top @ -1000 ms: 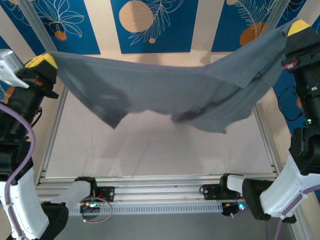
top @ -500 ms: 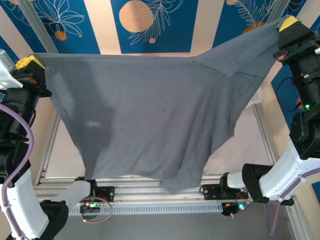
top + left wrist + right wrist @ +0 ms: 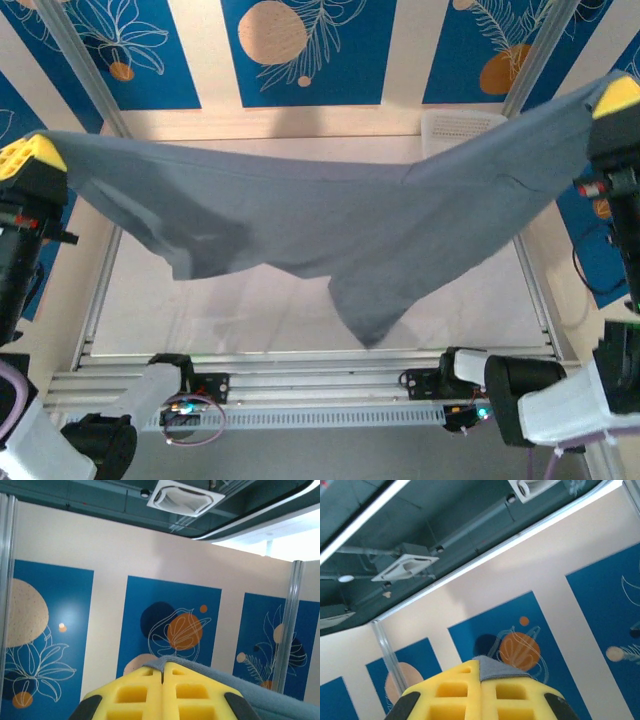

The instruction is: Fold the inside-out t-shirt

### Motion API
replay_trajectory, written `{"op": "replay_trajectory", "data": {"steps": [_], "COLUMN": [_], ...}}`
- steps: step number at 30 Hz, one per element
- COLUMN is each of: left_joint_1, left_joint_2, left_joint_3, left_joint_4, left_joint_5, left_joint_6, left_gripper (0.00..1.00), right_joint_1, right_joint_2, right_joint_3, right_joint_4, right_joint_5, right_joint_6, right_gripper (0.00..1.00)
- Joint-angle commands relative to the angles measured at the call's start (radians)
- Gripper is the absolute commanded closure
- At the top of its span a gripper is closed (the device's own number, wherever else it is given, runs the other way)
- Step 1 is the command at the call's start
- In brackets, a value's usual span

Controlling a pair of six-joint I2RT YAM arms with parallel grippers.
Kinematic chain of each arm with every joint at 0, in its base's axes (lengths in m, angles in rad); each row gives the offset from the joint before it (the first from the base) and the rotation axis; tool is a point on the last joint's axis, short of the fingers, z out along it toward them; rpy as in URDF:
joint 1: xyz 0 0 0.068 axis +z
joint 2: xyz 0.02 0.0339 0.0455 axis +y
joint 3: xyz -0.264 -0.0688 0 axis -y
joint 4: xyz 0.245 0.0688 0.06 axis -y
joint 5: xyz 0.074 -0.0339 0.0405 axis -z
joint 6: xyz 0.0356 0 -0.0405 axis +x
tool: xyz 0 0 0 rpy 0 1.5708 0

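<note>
The slate-grey inside-out t-shirt (image 3: 330, 215) hangs in the air, stretched between both arms above the table, its lower part drooping to a point near the front middle. My left gripper (image 3: 22, 155) holds one edge high at the far left; in the left wrist view its yellow jaws are shut on a grey fabric edge (image 3: 200, 672), the gripper (image 3: 162, 669) pointing up at the wall. My right gripper (image 3: 620, 97) holds the other edge high at the far right; the right wrist view shows this gripper (image 3: 480, 672) shut on a small tip of the shirt (image 3: 495, 669).
A white mesh basket (image 3: 460, 128) stands at the back right of the table, partly behind the shirt. The white table top (image 3: 250, 305) lies under the cloth, framed by metal rails. Blue patterned wall panels stand behind.
The shirt billowed down wide toward the front half a second ago; now it is pulled up and taut again. Both grippers have moved outward, further apart.
</note>
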Motion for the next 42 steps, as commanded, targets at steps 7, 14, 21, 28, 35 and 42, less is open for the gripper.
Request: {"op": "replay_trajectory", "data": {"steps": [7, 14, 21, 28, 35, 42], "left_joint_1": [0.006, 0.009, 0.028, 0.118, 0.138, 0.000], "left_joint_2": [0.089, 0.284, 0.685, 0.983, 0.857, 0.554], "left_joint_3": [-0.082, -0.254, -0.281, -0.098, -0.207, -0.583], "left_joint_4": [0.045, 0.153, 0.235, 0.219, 0.211, 0.238], "left_joint_5": [-0.030, -0.102, -0.149, -0.072, 0.081, 0.169], "left_joint_6": [0.033, 0.072, 0.081, 0.068, -0.050, -0.179], "left_gripper": [1.00, 1.00, 0.97, 0.46, 0.43, 0.43], "right_joint_1": [0.000, 0.079, 0.181, 0.214, 0.141, 0.124], "right_joint_2": [0.141, 0.473, 0.972, 1.165, 1.074, 0.853], "right_joint_3": [-0.018, 0.011, 0.306, 0.371, 0.329, 0.058], "right_joint_4": [0.048, 0.056, 0.014, 0.115, -0.242, -0.533], "right_joint_5": [-0.055, -0.109, -0.017, -0.057, -0.077, -0.037], "right_joint_6": [0.061, 0.035, 0.025, -0.132, -0.266, -0.372], "right_gripper": [1.00, 1.00, 1.00, 0.16, 0.16, 0.16]}}
